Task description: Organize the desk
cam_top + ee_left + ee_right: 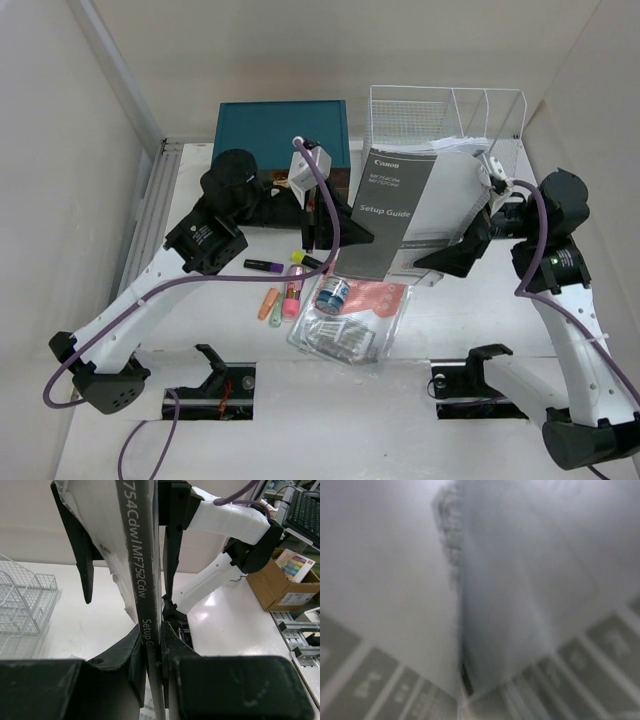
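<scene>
My left fingers (357, 232) pinch tight the left edge of the Setup Guide booklet (395, 205); it sits tilted over the wide white surface (470, 322) spreading under both arms; my right fingers (455, 256) are open at its right edge.

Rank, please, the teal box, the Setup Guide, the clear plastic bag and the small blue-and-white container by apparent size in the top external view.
1. Setup Guide and teal box: these look alike, and the guide is raised nearer the camera, so they are unranked.
2. Clear plastic bag.
3. Blue-and-white container.
</scene>
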`<state>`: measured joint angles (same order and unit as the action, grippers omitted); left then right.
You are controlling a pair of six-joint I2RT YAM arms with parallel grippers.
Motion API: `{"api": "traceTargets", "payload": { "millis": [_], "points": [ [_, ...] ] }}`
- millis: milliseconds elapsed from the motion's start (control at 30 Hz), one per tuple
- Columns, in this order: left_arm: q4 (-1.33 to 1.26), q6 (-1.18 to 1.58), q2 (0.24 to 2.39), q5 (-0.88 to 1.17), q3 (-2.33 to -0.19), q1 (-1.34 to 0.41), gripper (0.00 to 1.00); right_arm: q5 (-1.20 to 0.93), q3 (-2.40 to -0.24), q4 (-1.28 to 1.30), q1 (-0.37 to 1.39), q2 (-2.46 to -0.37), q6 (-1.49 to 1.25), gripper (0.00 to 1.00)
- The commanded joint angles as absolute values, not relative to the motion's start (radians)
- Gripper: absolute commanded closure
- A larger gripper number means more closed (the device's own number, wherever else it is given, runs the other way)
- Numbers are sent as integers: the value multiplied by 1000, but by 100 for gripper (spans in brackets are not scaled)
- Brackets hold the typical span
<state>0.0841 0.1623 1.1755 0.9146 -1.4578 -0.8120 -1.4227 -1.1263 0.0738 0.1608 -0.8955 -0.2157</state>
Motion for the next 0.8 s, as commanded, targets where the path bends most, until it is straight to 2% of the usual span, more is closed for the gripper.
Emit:
{"api": "traceTargets", "payload": {
  "millis": [0, 67, 133, 167, 233, 267, 300, 367, 400, 767],
  "points": [
    [-40, 149, 1166, 894, -1519, -819, 100, -1586, -1192, 12, 216, -896, -192, 0],
    [-31, 149, 1166, 853, -1508, -819, 100, -1553, -1192, 12, 251, -887, -192, 1],
    [-31, 140, 1166, 827, -1499, -819, 100, -1528, -1192, 12, 271, -878, -201, 8],
    [-31, 140, 1166, 804, -1485, -819, 100, -1508, -1192, 12, 272, -877, -201, 23],
    [-31, 129, 1166, 778, -1485, -819, 100, -1491, -1192, 12, 282, -868, -210, 41],
    [-31, 129, 1166, 758, -1485, -819, 100, -1491, -1192, 12, 282, -868, -210, 62],
    [-31, 129, 1166, 747, -1474, -819, 100, -1465, -1192, 12, 282, -858, -200, 75],
    [-31, 120, 1166, 726, -1464, -819, 100, -1434, -1192, 12, 282, -847, -199, 95],
    [-31, 120, 1166, 703, -1453, -819, 100, -1404, -1192, 12, 282, -847, -199, 100],
    [-31, 110, 1091, 560, -1373, -772, 100, -1218, -1243, 12, 264, -870, -190, 100]
  ]
}}
